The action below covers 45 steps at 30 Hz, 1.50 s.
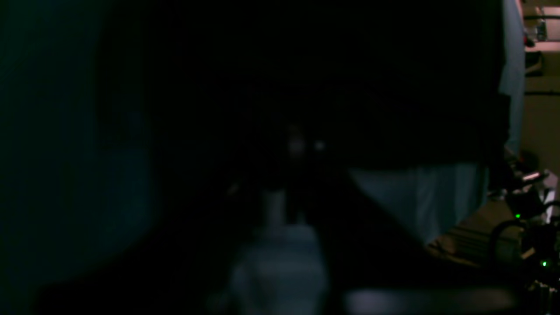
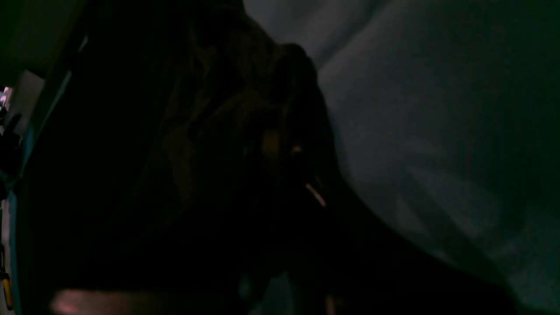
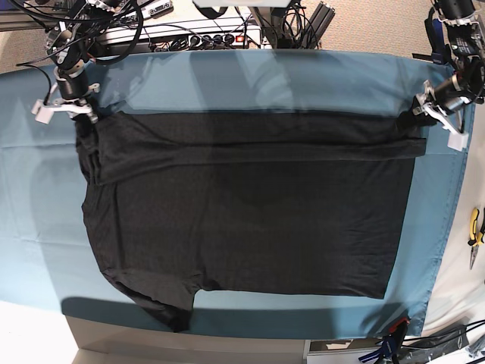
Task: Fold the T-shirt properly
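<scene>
T-shirt [image 3: 250,220]: black, plain side up, spread flat across the cloth [image 3: 227,76] on the tabletop. Far edge turned over in a narrow band; one sleeve hangs past the near edge. Judged early: first fold begun, the rest left. Left pincer [image 3: 424,106] and right pincer [image 3: 76,110]: both closed at the far corners, apparently pinching fabric. Wrist views too dark to confirm.

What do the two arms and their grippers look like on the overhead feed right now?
Both arms are black with ribbed dark wrist sections. The right gripper and the left gripper each carry white plastic finger parts. Black cables loop around the right arm's base. The wrist views are too dark for more detail.
</scene>
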Motion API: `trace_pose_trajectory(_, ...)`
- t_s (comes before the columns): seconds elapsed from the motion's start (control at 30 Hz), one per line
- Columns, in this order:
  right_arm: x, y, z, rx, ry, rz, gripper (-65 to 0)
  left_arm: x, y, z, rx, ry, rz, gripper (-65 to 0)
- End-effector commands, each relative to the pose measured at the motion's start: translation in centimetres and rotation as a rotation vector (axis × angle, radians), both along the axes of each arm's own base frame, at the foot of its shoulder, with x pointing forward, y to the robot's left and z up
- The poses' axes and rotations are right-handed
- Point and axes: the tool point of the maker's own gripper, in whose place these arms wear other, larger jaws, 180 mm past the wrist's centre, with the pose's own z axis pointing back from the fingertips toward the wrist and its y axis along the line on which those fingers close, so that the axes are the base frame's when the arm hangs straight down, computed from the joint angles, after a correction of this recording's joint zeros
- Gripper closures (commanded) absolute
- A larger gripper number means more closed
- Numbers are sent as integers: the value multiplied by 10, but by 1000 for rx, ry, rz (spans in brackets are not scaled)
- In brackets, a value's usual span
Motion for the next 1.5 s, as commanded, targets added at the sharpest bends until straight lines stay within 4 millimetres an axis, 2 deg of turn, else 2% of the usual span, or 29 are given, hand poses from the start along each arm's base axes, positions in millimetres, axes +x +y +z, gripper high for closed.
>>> trace_pose_trajectory(0.0, 1, 1, 2, -8, 4, 16, 0, 1, 7, 3, 36, -1, -16, 0)
trace_pose_trajectory(0.4, -2, -3, -2, -41, 39, 23, 0, 0, 8, 2, 57, -7, -35, 0)
trace_pose_trajectory(0.7, -6, -14, 1, -79, 62, 35, 0, -1, 14, 4, 77, -1, -44, 0)
trace_pose_trajectory(0.97, -26, -16, -9, -76, 106, 36, 0, -8, 11, 3, 55, 19, -58, 0)
trace_pose_trajectory(1.17, -39, -21, -10, -82, 129, 43, 0, -24, 8, 2, 38, 35, -92, 0)
trace_pose_trajectory(1.47, -63, -44, -6, -148, 196, 69, 0, -40, 34, 11, 73, 42, -58, 0)
